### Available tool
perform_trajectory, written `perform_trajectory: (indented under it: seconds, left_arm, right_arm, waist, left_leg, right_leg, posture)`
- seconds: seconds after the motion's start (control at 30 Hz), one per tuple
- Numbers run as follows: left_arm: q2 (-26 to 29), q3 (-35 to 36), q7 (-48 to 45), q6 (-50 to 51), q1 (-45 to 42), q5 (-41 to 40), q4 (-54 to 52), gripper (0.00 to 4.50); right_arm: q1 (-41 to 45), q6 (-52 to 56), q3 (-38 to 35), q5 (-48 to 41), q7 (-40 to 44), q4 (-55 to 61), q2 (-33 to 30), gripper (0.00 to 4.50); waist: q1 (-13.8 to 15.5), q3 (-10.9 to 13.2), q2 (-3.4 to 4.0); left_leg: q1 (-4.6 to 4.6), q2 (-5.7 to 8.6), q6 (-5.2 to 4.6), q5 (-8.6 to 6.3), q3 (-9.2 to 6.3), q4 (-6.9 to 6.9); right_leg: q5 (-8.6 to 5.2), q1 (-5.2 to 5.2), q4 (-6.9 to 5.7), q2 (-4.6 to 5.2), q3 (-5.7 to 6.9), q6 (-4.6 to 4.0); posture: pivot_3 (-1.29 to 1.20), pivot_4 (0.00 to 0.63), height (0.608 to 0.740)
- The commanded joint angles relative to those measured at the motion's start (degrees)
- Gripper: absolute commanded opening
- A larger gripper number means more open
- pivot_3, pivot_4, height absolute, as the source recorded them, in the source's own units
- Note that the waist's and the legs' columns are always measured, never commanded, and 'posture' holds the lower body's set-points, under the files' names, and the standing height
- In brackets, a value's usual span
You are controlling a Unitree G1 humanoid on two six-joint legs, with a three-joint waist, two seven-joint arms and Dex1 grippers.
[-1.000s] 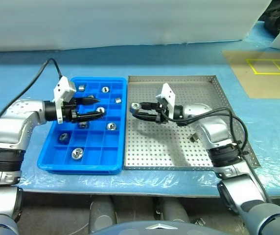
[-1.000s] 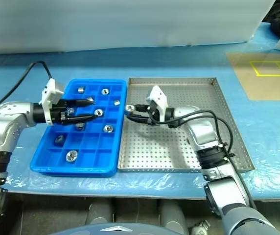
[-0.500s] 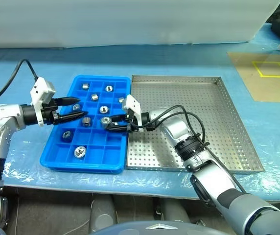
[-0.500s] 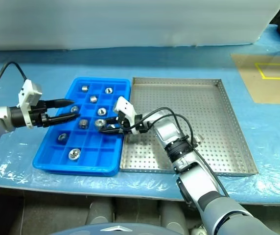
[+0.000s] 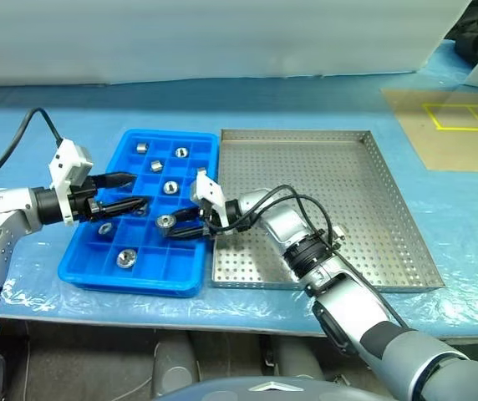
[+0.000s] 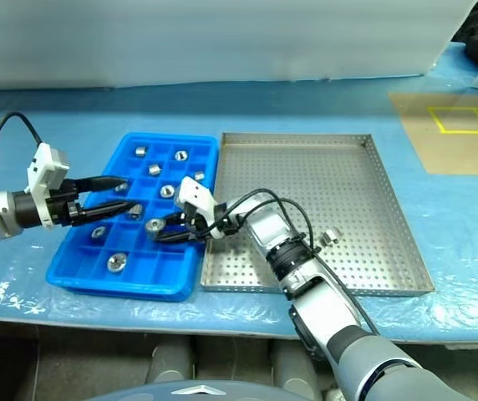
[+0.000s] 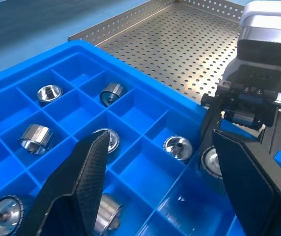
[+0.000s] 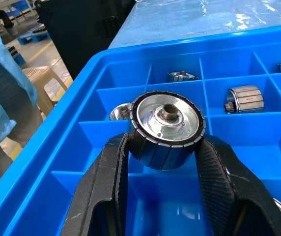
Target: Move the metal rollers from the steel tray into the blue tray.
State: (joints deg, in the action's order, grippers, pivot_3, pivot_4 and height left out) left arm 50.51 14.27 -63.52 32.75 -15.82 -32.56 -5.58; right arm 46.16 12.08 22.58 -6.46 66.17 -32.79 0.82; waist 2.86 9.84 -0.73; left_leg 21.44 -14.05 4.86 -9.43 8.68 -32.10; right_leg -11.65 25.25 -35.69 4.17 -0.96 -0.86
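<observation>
The right wrist view showed the right gripper (image 8: 162, 162) pinching a roller (image 8: 166, 129) over the blue tray (image 5: 84, 271); the left gripper (image 5: 126, 191) hung spread.

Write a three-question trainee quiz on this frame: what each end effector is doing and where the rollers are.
1. True or false: the right end effector is shut on a metal roller over the blue tray.
2. The left end effector is: A) shut on a roller, B) open and holding nothing, C) resting in the steel tray.
3. Fill in: the perforated floor of the steel tray has ___ rollers lying on it.

Key: 1 true. 2 B. 3 at least one; the other rollers sit in the blue tray's compartments.
</observation>
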Motion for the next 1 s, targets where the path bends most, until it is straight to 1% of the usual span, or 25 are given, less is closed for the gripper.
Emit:
perform_trajectory:
  seconds: [0.03,0.17,0.27,0.37,0.43,0.53,0.67,0.77,1.0]
  left_arm:
    - [0.7,2.18,0.64,0.23,0.09,-1.24,-2.19,3.52]
    - [0.73,1.64,0.85,0.25,-0.69,-1.22,-1.75,3.52]
    - [0.5,0.99,0.77,0.08,-1.55,-1.08,-1.23,3.52]
    - [0.09,0.07,0.48,-0.3,-2.76,-0.72,-0.36,3.52]
    - [-0.21,-0.48,0.32,-0.53,-3.56,-0.53,0.22,3.52]
    - [-0.49,-1.08,0.15,-0.86,-4.22,-0.29,0.81,3.52]
    - [-0.85,-1.69,-0.08,-1.14,-4.88,0.01,1.3,3.52]
    - [-0.85,-2.03,-0.21,-1.33,-5.27,0.01,1.62,3.52]
    - [-1.0,-2.13,-0.02,-1.47,-4.58,-0.24,1.05,3.52]
  right_arm:
    - [1.34,-2.85,1.04,0.96,-0.35,-0.41,2.47,1.59]
    - [3.65,-3.02,-0.68,0.22,0.38,1.24,2.1,1.59]
    - [4.26,-3.83,0.07,0.93,2.81,1.97,-0.14,1.59]
    - [4.26,-7.15,2.12,3.28,5.39,2.26,-3.38,1.59]
    - [4.52,-6.81,2.1,3.08,6.36,3.19,-4.11,1.59]
    - [5.75,-5.54,1.02,1.91,5.81,3.12,-2.92,1.59]
    - [7.75,-8.18,1.29,3.42,3.06,0.16,0.28,1.59]
    - [9.08,-8.23,1.29,3.37,2.19,-1.29,2.98,1.59]
    - [9.53,-9.83,2.06,5.19,2.21,-6.15,4.83,1.59]
  waist:
    - [-0.12,0.0,0.0]
    - [-0.25,0.01,0.0]
    - [-0.11,0.01,0.01]
    - [0.42,0.0,0.0]
    - [0.94,0.0,0.0]
    - [1.11,0.0,0.0]
    - [0.88,0.01,0.0]
    - [0.98,0.01,-0.01]
    - [1.19,0.0,-0.02]
  left_leg:
    - [0.0,0.0,0.01,0.0,-0.01,0.0]
    - [0.01,0.0,0.03,0.02,-0.06,0.0]
    - [0.04,0.0,0.04,0.02,-0.07,0.0]
    - [0.12,0.01,0.04,0.02,-0.07,-0.02]
    - [0.19,0.02,0.07,0.04,-0.06,-0.04]
    - [0.23,0.01,0.08,0.05,-0.06,-0.05]
    - [0.22,-0.01,0.12,0.07,-0.06,-0.04]
    - [0.22,-0.02,0.12,0.07,-0.06,-0.04]
    - [0.32,-0.01,0.12,0.07,-0.1,-0.08]
  right_leg:
    - [0.0,0.0,-0.01,0.0,-0.01,0.0]
    - [0.0,0.0,-0.03,0.0,-0.03,-0.01]
    - [0.0,0.02,-0.02,0.0,-0.02,-0.01]
    - [-0.01,0.0,0.09,0.02,-0.02,-0.02]
    - [-0.01,-0.01,0.15,0.04,-0.02,-0.02]
    - [-0.01,0.01,0.19,0.03,-0.01,-0.02]
    - [-0.01,0.09,0.09,0.01,-0.02,-0.03]
    - [-0.02,0.09,0.08,0.02,-0.02,-0.04]
    - [-0.02,0.07,0.11,0.05,0.05,-0.04]
  posture:
    - [0.11,0.15,0.74]
    - [0.1,0.15,0.74]
    - [0.09,0.15,0.74]
    - [0.08,0.15,0.74]
    - [0.07,0.15,0.74]
    - [0.06,0.15,0.74]
    - [0.06,0.15,0.74]
    - [0.06,0.15,0.74]
    - [0.07,0.15,0.74]
